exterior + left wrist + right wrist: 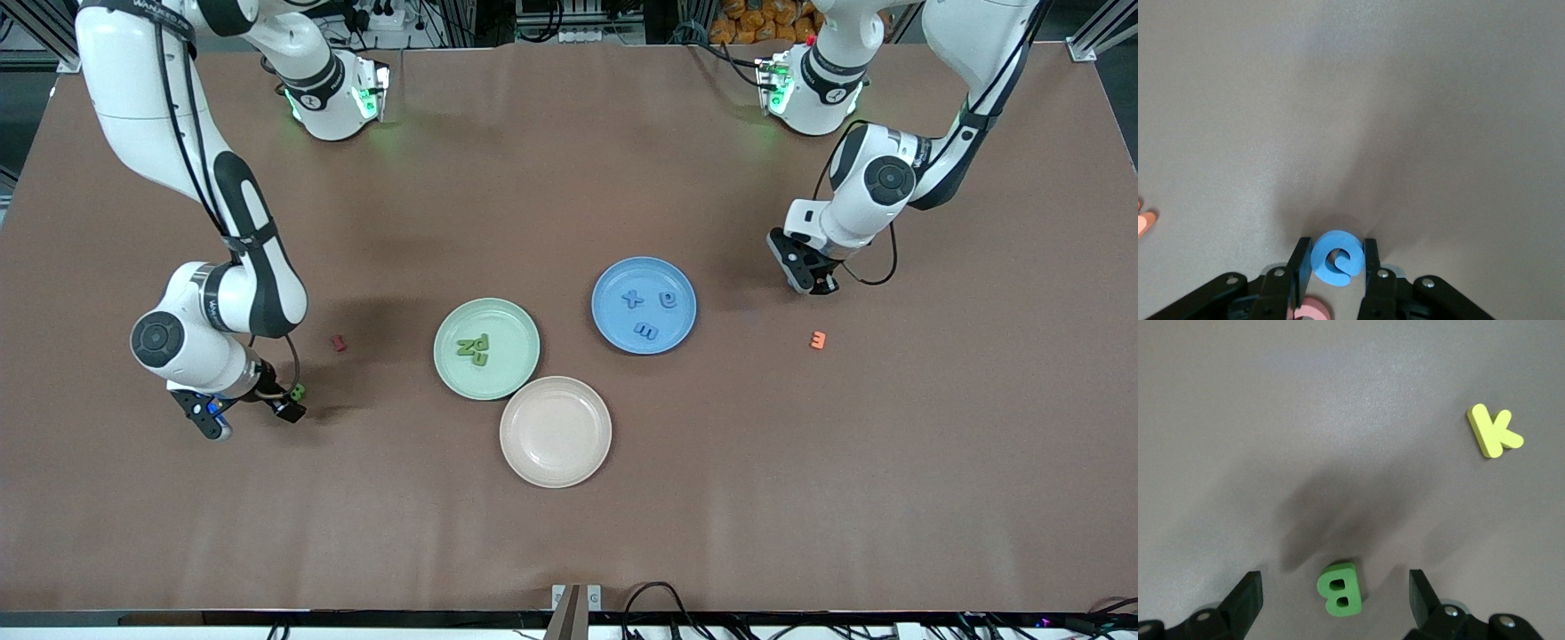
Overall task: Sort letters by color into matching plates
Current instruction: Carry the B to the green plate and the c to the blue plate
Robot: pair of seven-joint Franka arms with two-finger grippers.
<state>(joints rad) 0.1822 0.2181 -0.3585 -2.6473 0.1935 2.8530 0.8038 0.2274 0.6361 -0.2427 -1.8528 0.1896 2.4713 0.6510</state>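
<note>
My left gripper [822, 286] [1335, 241] is down at the table toward the left arm's end, its fingers pressed on both sides of a blue letter [1337, 258] that rests on the table. My right gripper [251, 416] [1335, 577] is open and low over the table toward the right arm's end. A green letter B [1340, 589] [298, 391] lies flat between its fingers, untouched. The mint green plate [507, 373] holds green letters [474, 348]. Three blue letters [649, 313] lie in the blue plate [622, 276].
A beige-pink plate [556, 431] sits nearer the front camera, touching the green plate. A red letter [339, 342], an orange letter [818, 339], a yellow K [1495, 430] and a pink letter [1313, 312] under the left gripper lie on the brown table.
</note>
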